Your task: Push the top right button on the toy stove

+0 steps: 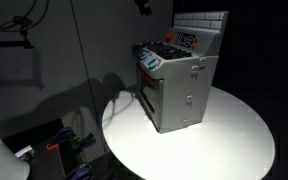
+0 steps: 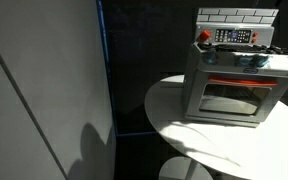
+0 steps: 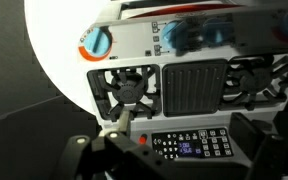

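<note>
The grey toy stove [image 1: 179, 85] stands on a round white table [image 1: 234, 140] and shows in both exterior views [image 2: 234, 85]. It has a white brick-pattern back panel [image 2: 236, 15], dark burners and a front oven door [image 2: 231, 98]. In the wrist view I look straight down on the stove top [image 3: 194, 90], with a dark burner [image 3: 129, 88] and the back control panel [image 3: 189, 146] with a red button [image 3: 142, 140]. My gripper [image 3: 184, 148] is open and empty above the panel, with a finger on each side. In an exterior view only a dark part of it [image 1: 142, 6] shows at the top edge.
A blue and orange knob [image 3: 97, 43] sits on the stove's front face. A grey wall panel [image 2: 44, 80] stands beside the table. Clamps and small items [image 1: 69, 145] lie on the robot's dark stand beside the table.
</note>
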Available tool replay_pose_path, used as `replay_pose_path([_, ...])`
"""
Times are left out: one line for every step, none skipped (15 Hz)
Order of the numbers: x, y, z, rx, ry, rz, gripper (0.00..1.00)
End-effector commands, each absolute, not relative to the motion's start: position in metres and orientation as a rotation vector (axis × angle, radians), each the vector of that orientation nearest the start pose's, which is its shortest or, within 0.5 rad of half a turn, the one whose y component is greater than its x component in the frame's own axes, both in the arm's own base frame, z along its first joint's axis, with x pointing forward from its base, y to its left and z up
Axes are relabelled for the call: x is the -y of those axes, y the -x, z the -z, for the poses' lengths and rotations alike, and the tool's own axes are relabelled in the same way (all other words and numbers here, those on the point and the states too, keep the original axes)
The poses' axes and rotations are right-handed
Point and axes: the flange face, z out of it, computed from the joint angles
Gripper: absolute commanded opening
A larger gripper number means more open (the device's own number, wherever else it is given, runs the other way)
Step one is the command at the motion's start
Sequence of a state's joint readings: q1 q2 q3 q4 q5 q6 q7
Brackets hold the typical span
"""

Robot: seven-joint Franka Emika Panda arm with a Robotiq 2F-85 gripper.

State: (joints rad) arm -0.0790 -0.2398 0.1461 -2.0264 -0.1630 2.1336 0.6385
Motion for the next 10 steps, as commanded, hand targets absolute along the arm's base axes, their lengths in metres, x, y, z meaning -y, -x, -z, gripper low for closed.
replay_pose_path([-0.035, -0.517, -0.588, -0.786, 3.038, 0.613, 1.0])
replay_pose_path([-0.036, -0.517, -0.588, -0.785, 3.037, 0.614, 1.0])
replay_pose_path([-0.036, -0.517, -0.589, -0.785, 3.037, 0.615, 1.0])
replay_pose_path([-0.036, -0.517, -0.589, -0.785, 3.037, 0.615, 1.0])
replay_pose_path([-0.036, -0.517, -0.589, -0.785, 3.037, 0.615, 1.0])
replay_pose_path([-0.034, -0.519, -0.589, -0.797, 3.035, 0.624, 1.0])
replay_pose_path([-0.032, -0.522, -0.589, -0.81, 3.033, 0.621, 1.0])
replay_pose_path([-0.031, -0.524, -0.589, -0.82, 3.03, 0.625, 1.0])
replay_pose_path([-0.028, -0.527, -0.59, -0.835, 3.027, 0.629, 1.0])
replay_pose_path([-0.025, -0.531, -0.589, -0.85, 3.023, 0.634, 1.0])
